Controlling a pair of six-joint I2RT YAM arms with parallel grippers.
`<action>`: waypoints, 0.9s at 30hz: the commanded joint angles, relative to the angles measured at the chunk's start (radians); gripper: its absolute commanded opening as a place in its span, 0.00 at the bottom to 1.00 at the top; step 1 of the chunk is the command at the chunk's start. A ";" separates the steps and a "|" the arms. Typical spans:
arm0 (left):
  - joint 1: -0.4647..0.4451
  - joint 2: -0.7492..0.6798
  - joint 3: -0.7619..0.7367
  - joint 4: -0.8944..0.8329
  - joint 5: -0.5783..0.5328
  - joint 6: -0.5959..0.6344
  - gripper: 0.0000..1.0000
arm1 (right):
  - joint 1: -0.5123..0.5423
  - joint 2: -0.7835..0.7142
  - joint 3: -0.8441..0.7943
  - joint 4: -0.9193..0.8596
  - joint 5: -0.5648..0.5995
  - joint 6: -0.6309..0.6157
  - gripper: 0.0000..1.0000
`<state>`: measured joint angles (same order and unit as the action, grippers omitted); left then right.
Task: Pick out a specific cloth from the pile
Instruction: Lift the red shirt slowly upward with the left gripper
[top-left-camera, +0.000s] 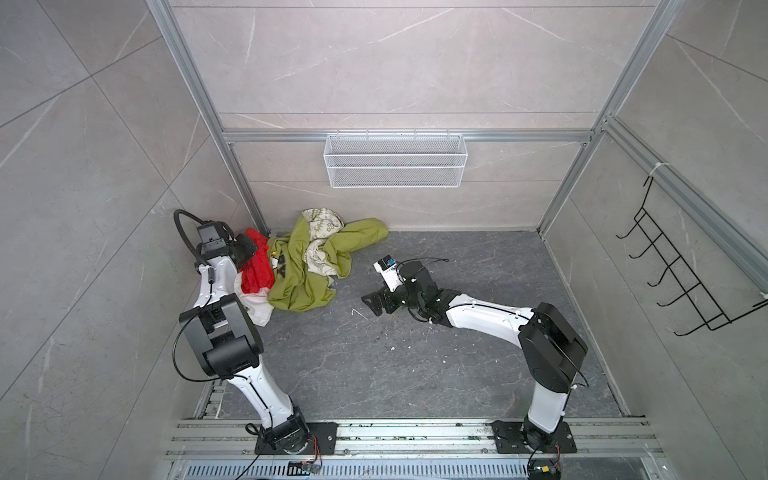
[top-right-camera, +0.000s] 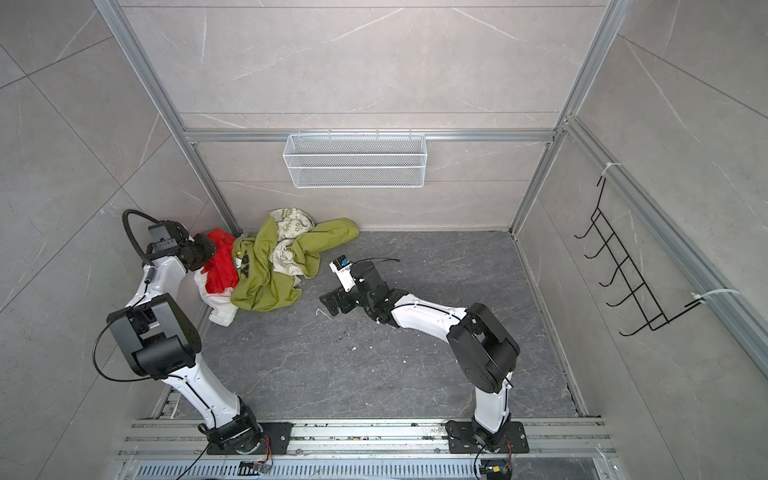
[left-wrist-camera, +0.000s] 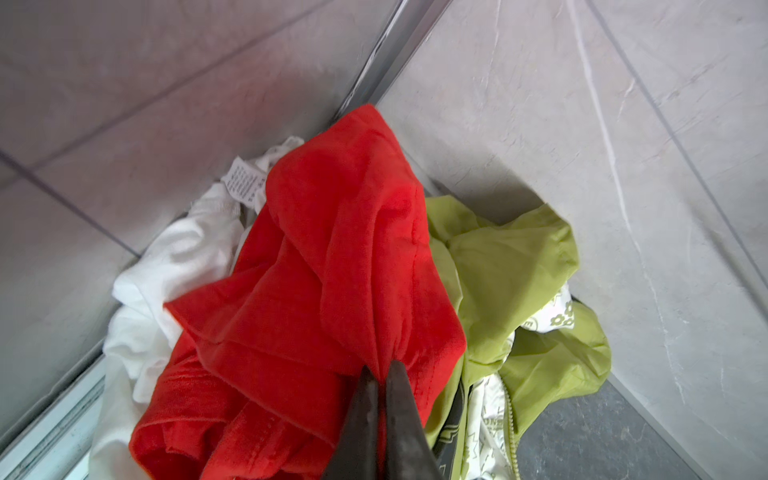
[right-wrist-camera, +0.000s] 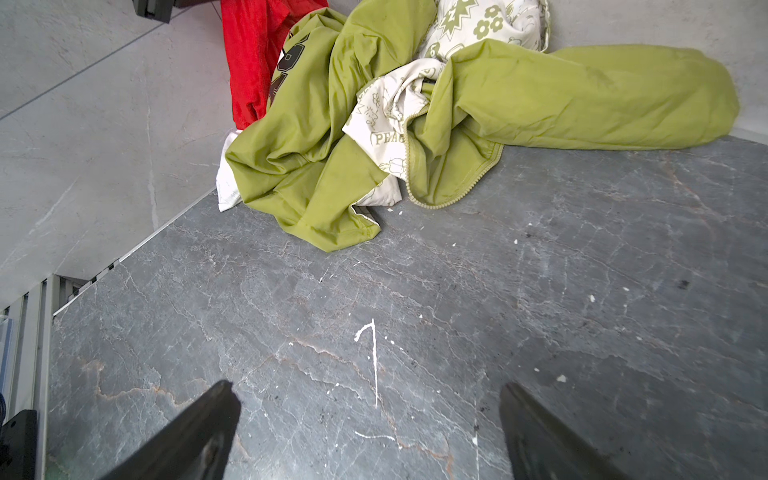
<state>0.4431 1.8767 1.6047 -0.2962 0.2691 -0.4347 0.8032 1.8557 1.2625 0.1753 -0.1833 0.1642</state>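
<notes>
Gripping a gathered fold of the red cloth (left-wrist-camera: 332, 249) in the left pincer (left-wrist-camera: 380, 368), its jaws pressed shut on the fabric. Lying at the left edge of the pile (top-left-camera: 307, 266), in the far left corner of the tabletop (top-left-camera: 415, 365), right by the side wall. Draping over the white cloth (left-wrist-camera: 174, 257) and touching the olive-green garment (top-left-camera: 299, 286).

Showing a small care label (left-wrist-camera: 243, 185) on the white cloth, its print too fine to read. Showing "PEAC" on the cream printed cloth (right-wrist-camera: 386, 124), and dark block letters on the green garment, partly folded away.

Hanging on the back wall above the pile: a white wire basket (top-left-camera: 395, 160). Hanging on the right wall: a black hook rack (top-left-camera: 681, 266).

Hovering over bare tabletop, well apart from the pile: the right pincer (right-wrist-camera: 365, 395), jaws spread wide. Leaving open dark surface in front of and to the right of the pile.
</notes>
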 joint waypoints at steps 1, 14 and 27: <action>0.001 -0.088 0.064 0.020 0.008 -0.013 0.00 | 0.011 -0.035 0.018 -0.012 0.013 -0.009 0.99; -0.006 -0.149 0.077 0.009 0.005 -0.022 0.00 | 0.029 -0.048 -0.002 0.010 0.030 -0.020 0.99; -0.016 -0.197 0.111 -0.002 0.002 -0.030 0.00 | 0.045 -0.055 -0.023 0.023 0.039 -0.017 0.99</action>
<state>0.4320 1.7432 1.6642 -0.3313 0.2646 -0.4484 0.8379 1.8366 1.2526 0.1776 -0.1593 0.1608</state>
